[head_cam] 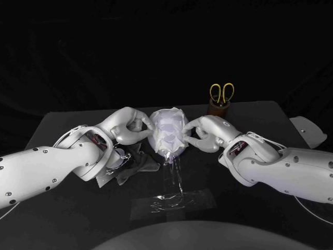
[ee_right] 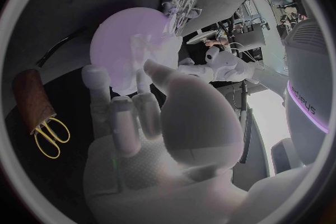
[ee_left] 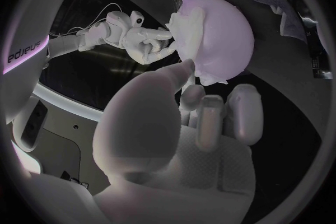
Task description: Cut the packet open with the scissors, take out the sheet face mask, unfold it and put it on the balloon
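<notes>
Nearest to you, the clear packet [head_cam: 174, 200] lies on the tabletop [head_cam: 69, 122], on the near side of both hands. Between them stands the balloon [ee_left: 227, 28], with the sheet face mask [head_cam: 166, 138] draped on it. Your right hand [head_cam: 202, 133] is at the mask edge. Your left hand [head_cam: 132, 127] pinches it. Pull outward gently and evenly.

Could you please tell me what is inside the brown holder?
Scissors stand in the holder: yellow handles show above its rim; the blades are hidden inside.
</notes>
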{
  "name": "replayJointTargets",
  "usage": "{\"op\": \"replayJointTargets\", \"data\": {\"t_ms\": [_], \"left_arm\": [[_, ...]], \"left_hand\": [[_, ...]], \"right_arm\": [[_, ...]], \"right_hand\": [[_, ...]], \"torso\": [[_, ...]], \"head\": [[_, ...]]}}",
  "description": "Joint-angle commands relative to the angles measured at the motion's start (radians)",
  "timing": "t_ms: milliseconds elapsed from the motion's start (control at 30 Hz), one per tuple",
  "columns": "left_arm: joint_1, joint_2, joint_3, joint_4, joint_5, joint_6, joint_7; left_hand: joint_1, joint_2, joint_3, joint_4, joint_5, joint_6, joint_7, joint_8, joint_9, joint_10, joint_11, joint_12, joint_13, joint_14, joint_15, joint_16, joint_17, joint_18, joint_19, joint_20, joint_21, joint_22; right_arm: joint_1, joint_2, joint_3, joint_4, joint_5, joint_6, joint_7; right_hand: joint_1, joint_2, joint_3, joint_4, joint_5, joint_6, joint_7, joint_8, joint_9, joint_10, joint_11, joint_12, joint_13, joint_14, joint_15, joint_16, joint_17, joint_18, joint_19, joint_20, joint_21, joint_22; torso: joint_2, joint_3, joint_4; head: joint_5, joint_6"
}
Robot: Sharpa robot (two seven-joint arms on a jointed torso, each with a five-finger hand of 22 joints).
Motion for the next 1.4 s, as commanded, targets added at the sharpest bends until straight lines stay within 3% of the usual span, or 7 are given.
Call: {"op": "replayJointTargets", "data": {"t_ms": [33, 233, 400, 567, 900, 1100, 1400], "left_arm": [[0.001, 0.006, 0.001, -0.001, 0.045, 0.002, -0.011], [0.001, 0.01, 0.001, -0.002, 0.054, 0.008, -0.013], [0.001, 0.011, 0.001, -0.003, 0.061, 0.01, -0.014], [0.001, 0.01, 0.001, -0.002, 0.068, 0.013, -0.014], [0.001, 0.013, 0.001, -0.003, 0.071, 0.016, -0.016], [0.001, 0.014, 0.001, -0.004, 0.072, 0.017, -0.017], [0.001, 0.014, 0.001, -0.003, 0.074, 0.019, -0.019]], "left_hand": [[-0.005, 0.008, 0.007, 0.001, 0.001, -0.005, 0.001, 0.001, 0.084, -0.008, 0.0, 0.001, -0.001, 0.103, -0.007, 0.003, 0.26, -0.018, -0.002, -0.002, 0.002, 0.015], [-0.005, 0.008, 0.007, 0.001, 0.001, -0.006, 0.001, 0.001, 0.085, -0.011, 0.0, -0.001, -0.004, 0.103, -0.007, 0.003, 0.26, -0.018, -0.004, -0.002, 0.002, 0.014], [-0.005, 0.008, 0.007, 0.001, 0.001, -0.007, 0.001, 0.002, 0.086, -0.011, 0.0, -0.001, -0.004, 0.102, -0.007, 0.003, 0.259, -0.018, -0.003, -0.002, 0.002, 0.015], [-0.005, 0.008, 0.007, 0.001, 0.001, -0.007, 0.001, 0.002, 0.086, -0.011, 0.0, -0.001, -0.004, 0.102, -0.007, 0.003, 0.259, -0.018, -0.003, -0.002, 0.002, 0.015], [-0.005, 0.008, 0.007, 0.001, 0.001, -0.008, 0.002, 0.003, 0.087, -0.011, 0.0, -0.001, -0.003, 0.102, -0.007, 0.003, 0.258, -0.018, -0.004, -0.002, 0.002, 0.014], [-0.005, 0.008, 0.007, 0.001, 0.001, -0.009, 0.002, 0.003, 0.088, -0.012, 0.0, -0.001, -0.004, 0.102, -0.007, 0.003, 0.258, -0.018, -0.004, -0.002, 0.002, 0.014], [-0.005, 0.008, 0.007, 0.001, 0.001, -0.009, 0.002, 0.003, 0.088, -0.012, 0.0, -0.001, -0.004, 0.102, -0.007, 0.003, 0.258, -0.018, -0.004, -0.002, 0.002, 0.014]], "right_arm": [[-0.001, -0.003, 0.0, 0.018, 0.023, -0.109, 0.111], [0.0, -0.009, 0.006, 0.059, 0.055, -0.202, 0.204], [0.002, 0.003, 0.012, 0.056, 0.036, -0.166, 0.153], [0.003, 0.035, 0.014, 0.026, -0.016, -0.085, 0.068], [0.003, 0.124, 0.016, -0.054, -0.105, -0.05, -0.037], [0.003, 0.16, 0.016, -0.087, -0.137, -0.056, -0.067], [0.003, 0.185, 0.019, -0.094, -0.159, -0.124, -0.059]], "right_hand": [[0.012, -0.002, 0.007, 0.0, -0.002, 0.007, 0.001, -0.002, -0.002, 0.03, -0.002, 0.014, 0.152, 0.073, -0.007, 0.009, 0.183, 0.01, 0.015, -0.002, 0.018, 0.075], [0.022, 0.004, 0.012, -0.003, -0.001, 0.016, -0.002, 0.001, -0.001, 0.035, -0.005, 0.02, 0.158, 0.077, -0.009, 0.01, 0.19, 0.008, 0.027, -0.004, 0.036, 0.079], [0.008, -0.011, 0.0, 0.005, -0.001, -0.001, 0.006, -0.012, -0.007, 0.02, 0.002, -0.002, 0.139, 0.062, -0.006, 0.004, 0.158, 0.015, 0.004, -0.003, -0.011, 0.068], [-0.006, -0.033, -0.022, 0.019, -0.002, -0.035, 0.021, -0.038, -0.019, -0.03, 0.016, -0.066, 0.085, 0.02, 0.007, -0.015, 0.079, 0.03, -0.065, 0.006, -0.131, 0.038], [-0.001, -0.034, -0.023, 0.019, -0.002, -0.036, 0.022, -0.04, -0.02, -0.029, 0.017, -0.064, 0.087, 0.021, 0.008, -0.015, 0.083, 0.03, -0.066, 0.008, -0.131, 0.038], [0.0, -0.035, -0.024, 0.018, -0.002, -0.037, 0.022, -0.04, -0.021, -0.026, 0.017, -0.06, 0.091, 0.024, 0.009, -0.014, 0.089, 0.029, -0.063, 0.008, -0.124, 0.04], [0.007, -0.032, -0.027, 0.021, -0.002, -0.024, 0.019, -0.037, -0.02, 0.0, 0.015, -0.024, 0.12, 0.045, 0.007, -0.004, 0.129, 0.022, -0.031, 0.009, -0.07, 0.054]], "torso": [[0.0, 0.0, 0.0001], [-0.001, -0.0003, -0.0002], [-0.001, -0.001, -0.0003], [0.0, -0.0014, 0.0006], [0.0, -0.001, 0.0008], [0.001, -0.0004, 0.0001], [0.0, 0.0004, -0.0002]], "head": [[0.001, 0.001], [0.004, 0.0], [0.003, 0.001], [0.006, -0.001], [0.011, -0.001], [0.014, -0.002], [0.019, -0.003]]}}
